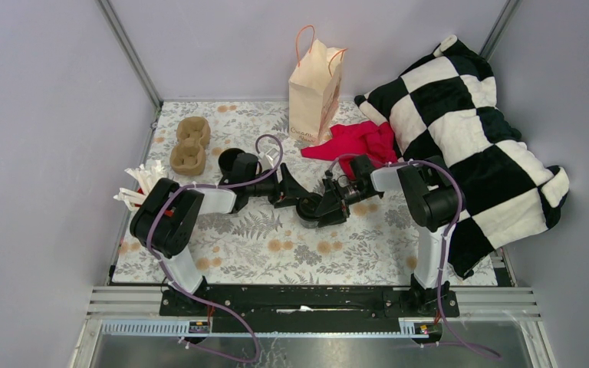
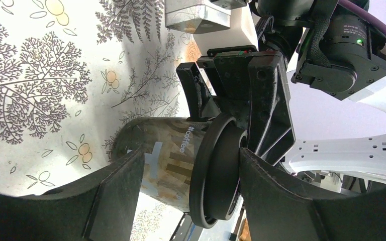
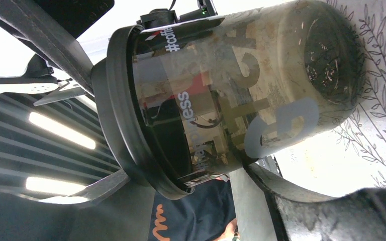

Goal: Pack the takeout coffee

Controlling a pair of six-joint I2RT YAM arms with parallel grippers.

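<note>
The takeout coffee cup (image 1: 310, 211), see-through with a black lid, hangs on its side just above the mat between my two grippers. In the left wrist view the cup (image 2: 171, 160) lies across my left gripper (image 2: 192, 150): one finger sits on the lid top, the other against the body near the base. My left gripper also shows from above (image 1: 294, 196). My right gripper (image 1: 327, 205) meets the cup from the other side. In the right wrist view the cup (image 3: 231, 85) rests against my right gripper (image 3: 188, 170) at the lid and the body.
A paper bag (image 1: 316, 90) stands upright at the back centre, with a red cloth (image 1: 357, 140) beside it. A checkered pillow (image 1: 468, 138) fills the right side. A brown cardboard cup tray (image 1: 190, 144) and white straws (image 1: 142, 182) are at the left.
</note>
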